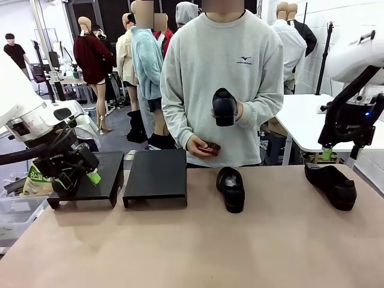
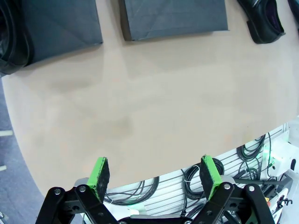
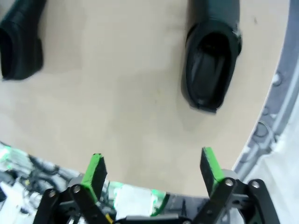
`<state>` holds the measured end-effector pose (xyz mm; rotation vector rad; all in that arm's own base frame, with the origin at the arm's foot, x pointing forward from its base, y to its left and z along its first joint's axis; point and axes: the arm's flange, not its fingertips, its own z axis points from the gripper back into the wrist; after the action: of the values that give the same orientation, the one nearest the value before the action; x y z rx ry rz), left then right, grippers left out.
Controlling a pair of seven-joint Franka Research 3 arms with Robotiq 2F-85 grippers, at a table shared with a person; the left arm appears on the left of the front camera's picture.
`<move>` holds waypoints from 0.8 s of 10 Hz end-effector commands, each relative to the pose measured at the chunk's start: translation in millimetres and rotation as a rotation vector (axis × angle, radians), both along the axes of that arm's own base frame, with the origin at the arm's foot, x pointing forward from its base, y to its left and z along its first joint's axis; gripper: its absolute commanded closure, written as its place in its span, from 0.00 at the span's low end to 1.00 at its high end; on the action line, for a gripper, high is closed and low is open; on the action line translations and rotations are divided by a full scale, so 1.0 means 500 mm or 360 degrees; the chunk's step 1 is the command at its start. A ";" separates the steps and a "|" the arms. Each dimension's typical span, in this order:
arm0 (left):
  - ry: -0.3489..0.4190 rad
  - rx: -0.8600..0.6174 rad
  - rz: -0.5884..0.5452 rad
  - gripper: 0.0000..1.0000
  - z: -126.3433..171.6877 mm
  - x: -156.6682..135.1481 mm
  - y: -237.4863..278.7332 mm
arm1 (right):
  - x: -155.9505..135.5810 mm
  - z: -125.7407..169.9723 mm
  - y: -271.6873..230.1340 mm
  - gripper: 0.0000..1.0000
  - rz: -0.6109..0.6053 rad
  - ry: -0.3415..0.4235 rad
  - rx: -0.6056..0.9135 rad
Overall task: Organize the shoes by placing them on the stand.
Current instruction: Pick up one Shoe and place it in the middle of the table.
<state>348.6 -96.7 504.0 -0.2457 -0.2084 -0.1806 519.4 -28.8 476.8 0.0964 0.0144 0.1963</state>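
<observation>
One shoe (image 1: 231, 188) is laid just right of the black stands (image 1: 156, 175), a second shoe (image 1: 331, 185) well right of them, and a third shoe (image 1: 224, 107) is held up behind them in a person's hand (image 1: 239, 111). The left gripper (image 2: 155, 173) and right gripper (image 3: 153, 169) are spread wide, empty.

a big tan table (image 1: 192, 252) is in front. a person (image 1: 222, 90) in a grey sweater stands at its far edge. a white table (image 1: 303, 120) is past its far right corner. a clear box (image 1: 18, 216) with a green bag (image 1: 36, 177) sits by its left side. cables (image 2: 250, 149) hang under its near edge.
</observation>
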 end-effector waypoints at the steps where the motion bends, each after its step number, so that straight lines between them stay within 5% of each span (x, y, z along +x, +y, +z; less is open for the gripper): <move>1: -0.0005 0.0024 -0.0007 0.00 0.000 0.003 0.002 | 0.029 -0.067 0.029 0.00 -0.0079 -0.0178 -0.0110; 5: -0.0005 0.0024 -0.0007 0.00 0.000 0.003 0.002 | 0.062 -0.146 0.061 0.00 -0.0153 -0.0378 -0.0296; 8: -0.0005 0.0024 -0.0007 0.00 0.000 0.003 0.002 | 0.055 -0.163 0.047 0.00 -0.0194 -0.0302 -0.0270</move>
<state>348.6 -96.8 504.0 -0.2455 -0.2083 -0.1808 550.8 -5.1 397.1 -0.0830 -0.1807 0.1022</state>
